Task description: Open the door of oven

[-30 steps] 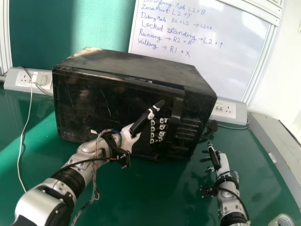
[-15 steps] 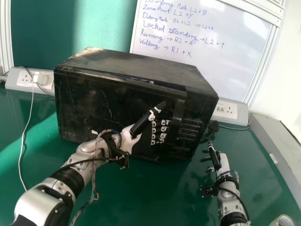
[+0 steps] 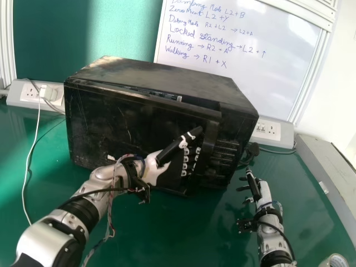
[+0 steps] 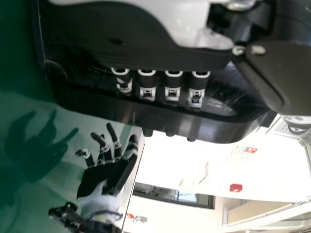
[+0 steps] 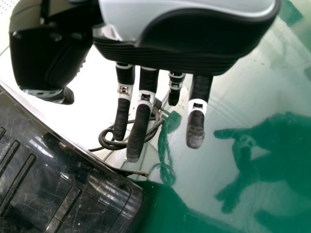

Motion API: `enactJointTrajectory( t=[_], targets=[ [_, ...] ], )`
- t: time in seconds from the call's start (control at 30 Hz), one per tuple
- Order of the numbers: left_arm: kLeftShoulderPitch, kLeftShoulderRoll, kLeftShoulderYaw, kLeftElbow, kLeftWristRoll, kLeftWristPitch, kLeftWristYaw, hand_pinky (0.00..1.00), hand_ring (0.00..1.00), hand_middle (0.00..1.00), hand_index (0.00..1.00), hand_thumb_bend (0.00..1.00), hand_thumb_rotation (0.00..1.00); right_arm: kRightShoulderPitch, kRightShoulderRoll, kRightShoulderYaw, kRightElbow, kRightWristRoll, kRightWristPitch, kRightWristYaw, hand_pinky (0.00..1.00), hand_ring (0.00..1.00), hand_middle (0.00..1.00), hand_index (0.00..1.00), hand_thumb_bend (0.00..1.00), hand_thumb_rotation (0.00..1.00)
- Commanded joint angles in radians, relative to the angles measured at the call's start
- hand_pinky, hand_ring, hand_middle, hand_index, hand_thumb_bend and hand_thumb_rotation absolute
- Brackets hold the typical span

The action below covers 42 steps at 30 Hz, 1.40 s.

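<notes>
Oven: dark box on the green counter, upright, centre of head view. Front faces the robot, turned slightly to its left; long axis runs side to side, right end nearer. Door slightly ajar, dark gap along its top, wider toward the right. Free edge on the right, close to vertical.

Left hand: at the door's right part. Fingers bent round the free edge, tips showing past its rim in left wrist view; thumb lies across the front, close to straight.

Right hand: right of the oven, apart from it; fingers spread and extended.

Clearances: green surface extends in front of the oven and along its left side. White cable runs down that left side. Grey ledge lies beyond the right hand; tape roll near the lower right corner. Whiteboard and socket strips stand behind.
</notes>
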Motion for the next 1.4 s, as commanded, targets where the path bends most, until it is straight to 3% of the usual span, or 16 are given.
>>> enactJointTrajectory(
  t=[0.0, 0.23, 0.9, 1.17, 1.37],
  targets=[
    [-0.018, -0.013, -0.017, 0.007, 0.012, 0.019, -0.039, 0.55, 0.71, 0.79, 0.76, 1.0, 0.95, -0.015, -0.001, -0.009, -0.001, 0.01, 0.004, 0.004, 0.19, 0.23, 0.37, 0.61, 0.66, 1.0],
    [-0.022, -0.005, -0.041, 0.004, 0.036, 0.011, -0.111, 0.57, 0.7, 0.78, 0.76, 1.0, 0.99, -0.017, -0.002, 0.004, -0.001, -0.005, 0.007, -0.003, 0.18, 0.23, 0.37, 0.61, 0.67, 1.0],
    [-0.023, 0.012, -0.064, 0.003, 0.047, 0.01, -0.185, 0.49, 0.63, 0.72, 0.76, 1.0, 1.0, -0.019, -0.003, 0.005, 0.0, -0.002, 0.01, -0.001, 0.18, 0.23, 0.37, 0.61, 0.66, 1.0],
    [-0.02, 0.015, -0.076, -0.001, 0.061, -0.001, -0.219, 0.48, 0.54, 0.64, 0.65, 1.0, 1.0, -0.018, -0.001, -0.001, 0.0, 0.001, 0.009, -0.004, 0.19, 0.23, 0.37, 0.62, 0.68, 1.0],
    [-0.016, 0.017, -0.086, -0.01, 0.067, -0.018, -0.235, 0.38, 0.47, 0.59, 0.58, 1.0, 1.0, -0.018, -0.001, 0.003, 0.0, -0.004, 0.006, -0.007, 0.18, 0.23, 0.36, 0.61, 0.67, 1.0]
  ],
)
